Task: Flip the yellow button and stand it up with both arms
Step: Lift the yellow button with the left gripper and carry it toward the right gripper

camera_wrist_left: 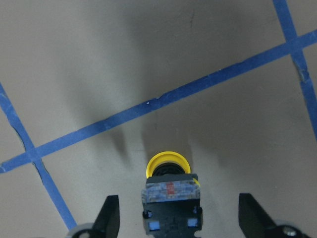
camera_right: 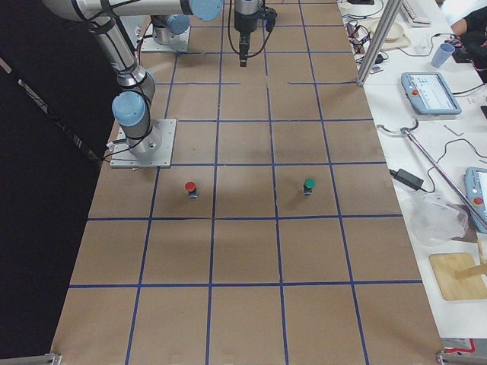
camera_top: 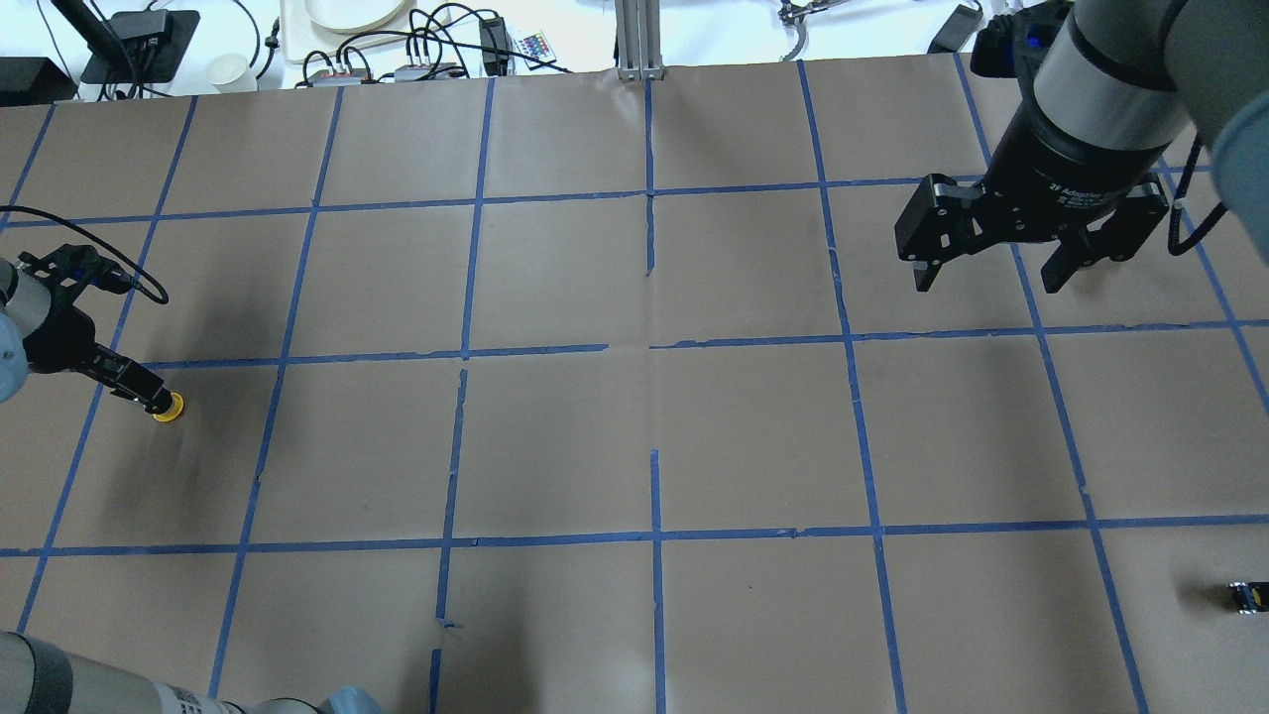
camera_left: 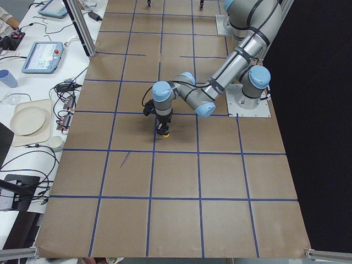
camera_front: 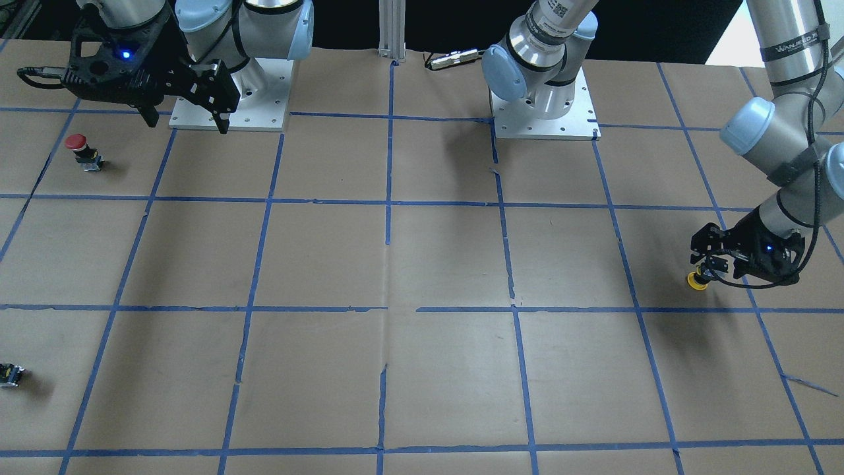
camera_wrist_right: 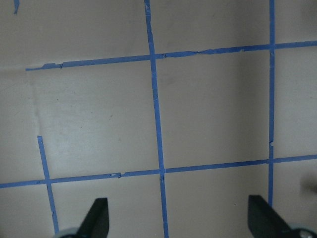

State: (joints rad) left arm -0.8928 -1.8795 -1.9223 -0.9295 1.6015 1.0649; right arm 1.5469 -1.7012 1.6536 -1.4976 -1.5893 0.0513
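The yellow button [camera_wrist_left: 168, 186] rests with its yellow cap down on the brown paper and its black-grey body up. It also shows in the overhead view [camera_top: 170, 408] and the front view [camera_front: 697, 280]. My left gripper [camera_wrist_left: 178, 215] is open, with one finger on each side of the button's body and a clear gap to each. It sits low at the table's left end [camera_top: 151, 397] [camera_front: 709, 267] [camera_left: 163, 127]. My right gripper [camera_top: 989, 281] is open and empty, high over the right half [camera_front: 188, 125] [camera_wrist_right: 179, 218].
A red-capped button [camera_front: 78, 148] [camera_right: 190, 187] stands near the right arm's base plate [camera_front: 264, 112]. A green-capped button [camera_right: 309, 185] stands further out. Its small black-grey body shows at the overhead view's right edge. Blue tape lines grid the paper.
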